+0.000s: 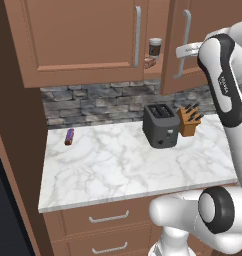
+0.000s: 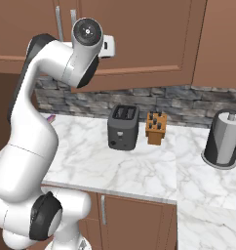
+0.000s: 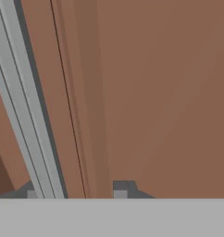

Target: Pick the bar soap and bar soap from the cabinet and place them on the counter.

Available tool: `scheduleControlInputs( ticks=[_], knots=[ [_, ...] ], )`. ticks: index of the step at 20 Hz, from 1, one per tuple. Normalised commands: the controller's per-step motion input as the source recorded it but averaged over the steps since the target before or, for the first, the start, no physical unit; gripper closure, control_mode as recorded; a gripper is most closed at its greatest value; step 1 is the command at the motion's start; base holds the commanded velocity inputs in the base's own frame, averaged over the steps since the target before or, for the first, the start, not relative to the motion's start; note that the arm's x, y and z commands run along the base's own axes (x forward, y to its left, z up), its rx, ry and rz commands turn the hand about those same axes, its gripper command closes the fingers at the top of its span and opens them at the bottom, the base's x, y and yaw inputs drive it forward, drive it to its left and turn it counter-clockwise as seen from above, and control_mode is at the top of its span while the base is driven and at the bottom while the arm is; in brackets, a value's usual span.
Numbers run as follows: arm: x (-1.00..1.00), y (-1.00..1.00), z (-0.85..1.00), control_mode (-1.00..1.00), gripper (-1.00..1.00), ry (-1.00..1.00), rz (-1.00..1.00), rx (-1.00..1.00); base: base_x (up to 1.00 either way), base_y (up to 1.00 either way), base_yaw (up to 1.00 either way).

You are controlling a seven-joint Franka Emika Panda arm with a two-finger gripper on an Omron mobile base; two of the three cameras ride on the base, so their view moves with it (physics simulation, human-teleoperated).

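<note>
Early stage of the soap run, with nothing yet set down on the counter (image 1: 118,165). In the left base view, one bar soap (image 1: 150,63) lying on the cabinet (image 1: 78,40) shelf, at the shelf's front edge just below a paper cup (image 1: 154,47), glimpsed through the gap between the two doors. No telling from here where the second bar lies. Right door (image 1: 169,60) swung partly out, left door closed.

Gripper (image 1: 187,50) raised to the right door's long silver handle (image 1: 183,45). Seen from the hand view, gripper (image 3: 76,190) tips apart and astride the handle (image 3: 28,115), the bar running close by one tip and clear of the other; clamped on nothing, by the look of it.

Left to do, by this evidence: opening the door wider, then fetching and placing both bars.

Plenty of bare marble along the counter's front edge and across its left half. Toaster (image 1: 161,125) and knife block (image 1: 189,121) crowded toward the back edge, below the opening. Small purple stick (image 1: 69,136) near the back left corner. Narrow gap between the doors likely too tight for a reach as it stands.
</note>
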Motion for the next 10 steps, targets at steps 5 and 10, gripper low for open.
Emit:
scheduleControlInputs(
  ticks=[5,10],
  knots=[
    [-0.33,-0.75,-0.02,-1.0,1.0,0.0,0.08,0.0,0.0,0.0,0.0],
    [-0.34,-0.76,0.0,-1.0,1.0,0.0,0.08,0.0,0.0,0.0,0.0]
  ],
)
